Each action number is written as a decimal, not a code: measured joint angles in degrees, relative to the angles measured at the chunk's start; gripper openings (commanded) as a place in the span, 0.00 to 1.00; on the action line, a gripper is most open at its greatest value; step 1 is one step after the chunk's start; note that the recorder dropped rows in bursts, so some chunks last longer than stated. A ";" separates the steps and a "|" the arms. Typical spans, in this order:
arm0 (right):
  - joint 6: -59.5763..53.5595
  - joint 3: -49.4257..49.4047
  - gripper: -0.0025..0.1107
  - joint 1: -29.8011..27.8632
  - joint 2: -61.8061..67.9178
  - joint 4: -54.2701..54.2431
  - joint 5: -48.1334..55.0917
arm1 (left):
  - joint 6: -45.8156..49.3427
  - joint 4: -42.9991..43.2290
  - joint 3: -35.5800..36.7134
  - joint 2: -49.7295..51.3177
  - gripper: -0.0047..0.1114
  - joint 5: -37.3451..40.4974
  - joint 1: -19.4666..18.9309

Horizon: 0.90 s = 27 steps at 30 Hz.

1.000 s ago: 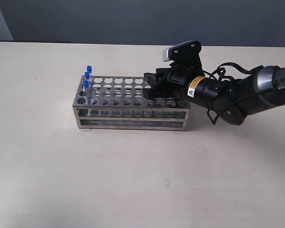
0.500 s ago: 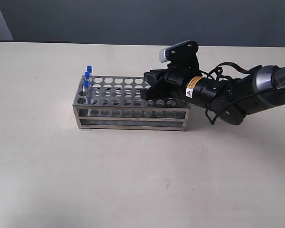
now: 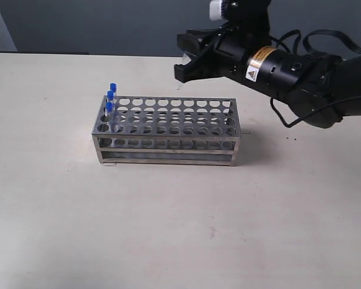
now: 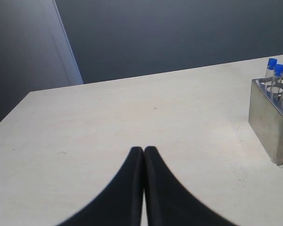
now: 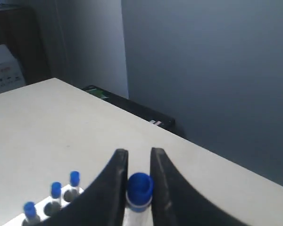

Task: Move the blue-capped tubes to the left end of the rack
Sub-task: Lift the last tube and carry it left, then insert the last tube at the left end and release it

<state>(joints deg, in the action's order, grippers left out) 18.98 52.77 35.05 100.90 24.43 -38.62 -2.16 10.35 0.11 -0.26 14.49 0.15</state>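
Note:
The shiny steel rack stands mid-table with three blue-capped tubes upright in holes at its left end; they also show in the left wrist view and the right wrist view. My right gripper hangs in the air above the rack's far side, right of its middle, shut on a fourth blue-capped tube held between its fingers. The tube's clear tip pokes out below the gripper. My left gripper is shut and empty over bare table left of the rack; it is out of the exterior view.
The pale table spreads round the rack on all sides. A dark wall runs behind the far table edge. The right arm's black body and cables hang above the table's right side.
The right gripper has risen from the rack's right part, lifting a blue-capped tube out of its hole, and now sits higher and slightly further back. The three tubes at the left stay put.

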 measured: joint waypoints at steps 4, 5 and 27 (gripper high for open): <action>1.92 2.79 0.02 4.30 0.23 3.31 0.74 | 0.00 0.00 0.00 0.00 0.04 0.00 0.00; 2.18 3.47 0.02 5.24 0.48 3.60 0.92 | 0.00 0.00 0.00 0.00 0.04 0.00 0.00; 2.90 16.36 0.02 15.43 17.54 6.53 8.37 | 0.00 0.00 0.00 0.00 0.04 0.00 0.00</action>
<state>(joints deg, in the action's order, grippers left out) 21.88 69.13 50.48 118.44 30.95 -30.25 -2.16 10.35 0.11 -0.26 14.49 0.15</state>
